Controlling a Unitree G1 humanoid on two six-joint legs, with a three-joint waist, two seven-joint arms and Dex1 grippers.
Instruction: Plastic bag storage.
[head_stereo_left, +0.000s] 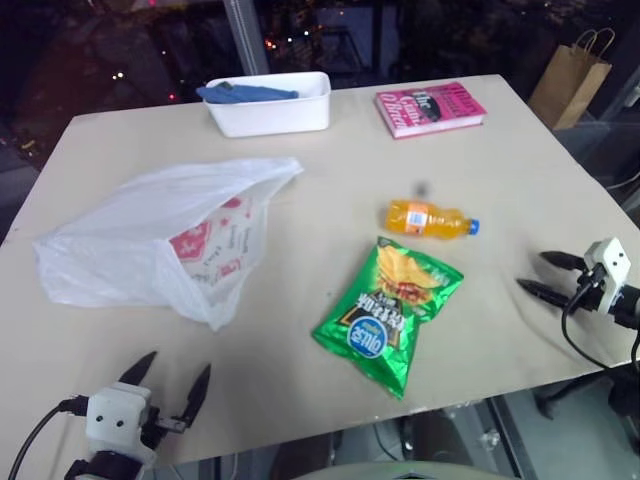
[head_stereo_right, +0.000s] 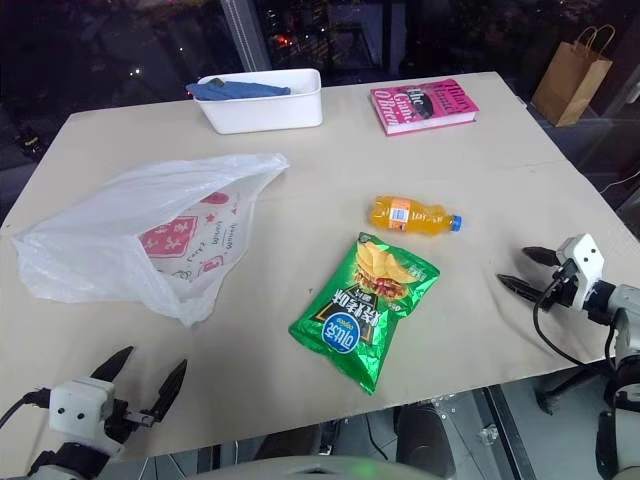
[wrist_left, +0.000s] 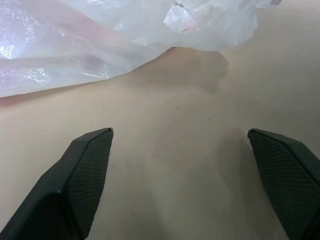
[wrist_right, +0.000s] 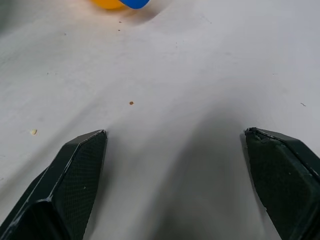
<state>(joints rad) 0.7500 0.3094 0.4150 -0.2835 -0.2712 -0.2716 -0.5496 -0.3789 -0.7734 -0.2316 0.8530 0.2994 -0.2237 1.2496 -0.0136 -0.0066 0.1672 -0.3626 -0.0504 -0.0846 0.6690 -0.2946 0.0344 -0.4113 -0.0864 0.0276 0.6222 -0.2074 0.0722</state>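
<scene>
The plastic bag (head_stereo_left: 165, 240) lies on the table (head_stereo_left: 300, 180), left of the green chips packet (head_stereo_left: 388, 310). An orange drink bottle (head_stereo_left: 432, 219) lies just behind the packet. Left gripper (head_stereo_left: 170, 384) is near the bag's front edge w/ fingers (wrist_left: 85, 175) wide open, holding nothing. Right gripper (head_stereo_left: 545, 276) is right of the packet, fingers wide open & empty too.

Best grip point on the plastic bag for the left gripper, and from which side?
Probably the near bottom corner of the plastic bag, approached from the table's near edge. The film bunches into a fold there and points toward the open left gripper, whereas the rest bulges up loosely.
</scene>
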